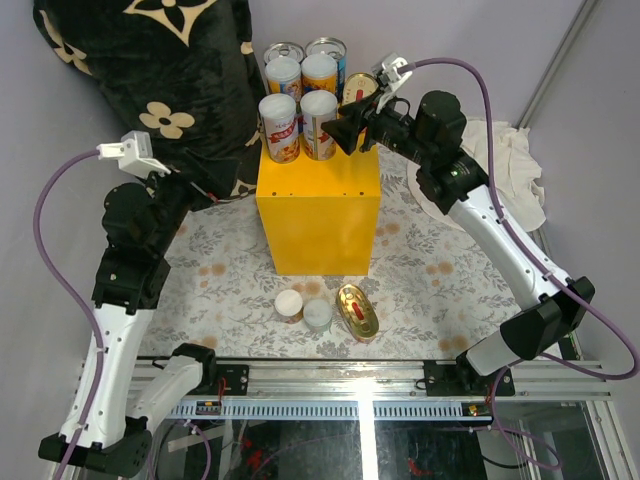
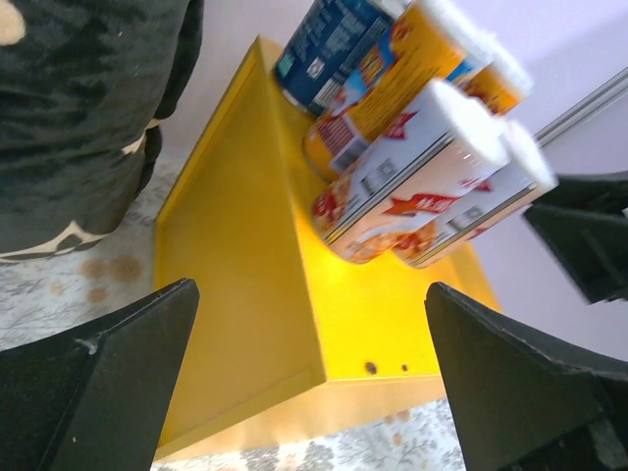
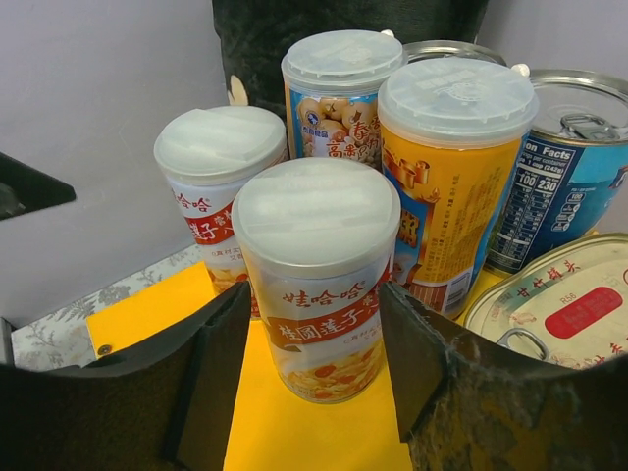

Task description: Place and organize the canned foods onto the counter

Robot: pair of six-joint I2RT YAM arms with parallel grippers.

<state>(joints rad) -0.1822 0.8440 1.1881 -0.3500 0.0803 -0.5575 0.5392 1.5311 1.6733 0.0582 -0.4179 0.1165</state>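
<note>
Right claw (image 3: pixel 312 329) half-closed round front can (image 3: pixel 314 235), fingers (image 3: pixel 211 383) against both sides. Looks like a grip to square it into the row. Can stands on counter (image 3: pixel 147 314), between the jaws. Other cans (image 3: pixel 446 147) packed just beyond it; oval tin (image 3: pixel 559 304) to claw's right. Left claw (image 2: pixel 309 294) wide open, empty, counter ahead. Moving, clear of the cans, I'd guess.

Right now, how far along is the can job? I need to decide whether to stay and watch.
Done: seven tins sit on the yellow counter, an oval gold tin among them. In hand: the right gripper straddles the front-right white-lidded can there; whether it grips is unclear. Left: a cream-lidded small can, a pale-lidded small can and a second oval tin lie on the floral mat.
</note>
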